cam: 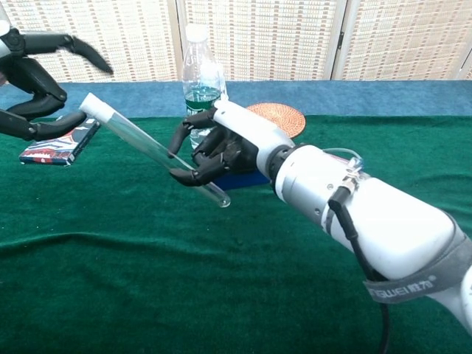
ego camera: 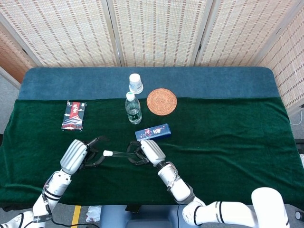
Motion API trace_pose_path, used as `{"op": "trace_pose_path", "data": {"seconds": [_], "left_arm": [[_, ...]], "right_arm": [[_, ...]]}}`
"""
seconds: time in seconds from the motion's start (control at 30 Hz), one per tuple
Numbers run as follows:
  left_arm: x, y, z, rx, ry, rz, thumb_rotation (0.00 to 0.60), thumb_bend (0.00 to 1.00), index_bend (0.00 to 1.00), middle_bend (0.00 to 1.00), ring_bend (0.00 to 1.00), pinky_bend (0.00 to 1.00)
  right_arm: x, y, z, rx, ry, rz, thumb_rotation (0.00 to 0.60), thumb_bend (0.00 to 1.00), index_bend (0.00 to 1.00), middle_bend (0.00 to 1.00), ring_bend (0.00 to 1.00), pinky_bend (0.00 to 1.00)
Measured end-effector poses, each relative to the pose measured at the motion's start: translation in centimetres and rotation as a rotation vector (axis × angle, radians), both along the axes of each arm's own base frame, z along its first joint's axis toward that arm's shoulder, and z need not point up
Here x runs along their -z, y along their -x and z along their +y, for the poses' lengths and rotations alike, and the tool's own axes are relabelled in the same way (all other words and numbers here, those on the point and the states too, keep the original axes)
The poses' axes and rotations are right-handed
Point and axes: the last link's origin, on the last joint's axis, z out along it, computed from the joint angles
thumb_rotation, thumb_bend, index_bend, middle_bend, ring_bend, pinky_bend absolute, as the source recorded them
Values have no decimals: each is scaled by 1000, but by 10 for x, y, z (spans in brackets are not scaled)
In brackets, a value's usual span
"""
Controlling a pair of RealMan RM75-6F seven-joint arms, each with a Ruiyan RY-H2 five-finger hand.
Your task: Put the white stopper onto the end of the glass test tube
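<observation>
white stopper, green tablecloth, black fingers

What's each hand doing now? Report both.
Left hand: open, fingers spread beside the white stopper.
Right hand: holding the glass test tube.

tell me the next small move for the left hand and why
Probably draw the left hand back from the tube's end. The white stopper already sits on the glass test tube, which the right hand holds tilted above the green cloth. The left hand's fingers are spread around the stopper, seemingly not gripping it.
</observation>
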Motion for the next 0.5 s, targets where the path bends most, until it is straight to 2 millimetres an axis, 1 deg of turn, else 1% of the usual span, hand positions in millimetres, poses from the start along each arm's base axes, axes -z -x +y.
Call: {"op": "trace_pose_path", "data": {"seconds": [0.1, 0.13, 0.17, 0.2, 0.3, 0.33, 0.4, 0.5], "left_arm": [[-3, 4, 1, -13, 8, 5, 600, 362, 106, 822, 708, 790], [-5, 6, 2, -20, 9, 5, 600, 363, 105, 770, 649, 755], [-6, 7, 2, -24, 9, 6, 600, 363, 104, 742, 614, 730], [-7, 9, 2, -28, 8, 9, 600, 363, 104, 700, 566, 685], [-10, 15, 4, -42, 6, 29, 600, 362, 104, 607, 459, 562], [-12, 18, 4, -50, 4, 38, 600, 362, 104, 583, 430, 528], [-15, 23, 6, -66, -2, 49, 600, 361, 104, 563, 404, 494], [-18, 31, 8, -94, -17, 57, 600, 361, 104, 550, 388, 460]], "right_arm": [[-4, 4, -1, -9, 17, 32, 600, 608, 852, 944, 1000, 1000], [-5, 5, -1, -13, 22, 44, 600, 608, 853, 944, 1000, 1000], [-7, 7, -2, -18, 28, 58, 600, 609, 853, 944, 1000, 1000], [-9, 9, -2, -24, 36, 79, 600, 609, 853, 944, 1000, 1000], [-15, 17, -4, -42, 58, 148, 600, 608, 853, 944, 1000, 1000], [-17, 20, -5, -47, 65, 173, 600, 609, 853, 944, 1000, 1000], [-22, 29, -7, -59, 85, 235, 600, 609, 853, 944, 1000, 1000], [-27, 43, -9, -73, 116, 330, 600, 609, 853, 944, 1000, 1000]]}}
